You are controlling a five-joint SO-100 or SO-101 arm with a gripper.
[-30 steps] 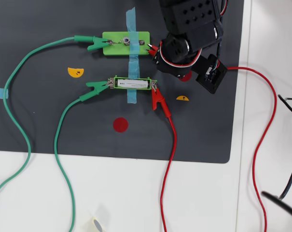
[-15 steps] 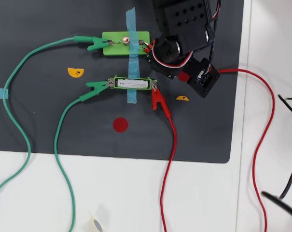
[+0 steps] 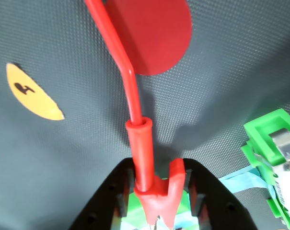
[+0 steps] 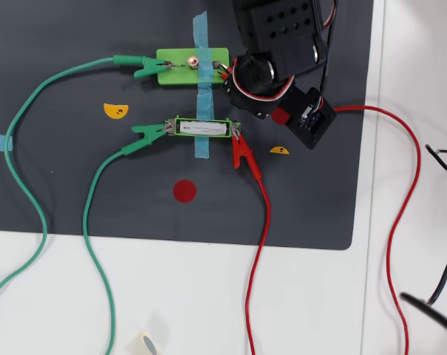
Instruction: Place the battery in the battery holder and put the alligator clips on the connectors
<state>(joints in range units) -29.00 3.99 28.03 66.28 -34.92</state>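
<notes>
Up at the top centre of the overhead view, beside the light-green plate (image 4: pixel 193 66) on the dark mat (image 4: pixel 60 163), the gripper (image 3: pixel 156 203) pinches a red alligator clip (image 3: pixel 152 194) between narrow jaws, while the battery (image 4: pixel 203 128) sits mid-frame in the battery holder (image 4: pixel 203 120).

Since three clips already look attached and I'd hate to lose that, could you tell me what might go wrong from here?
1. The gripper holds the last red clip at the light-green plate; its nose shows at the right-hand connector, but it may still miss it.
2. Its red wire loops far right and could tug the clip off.
3. The arm sits close to the battery holder; withdrawing might brush the clips there.
</notes>
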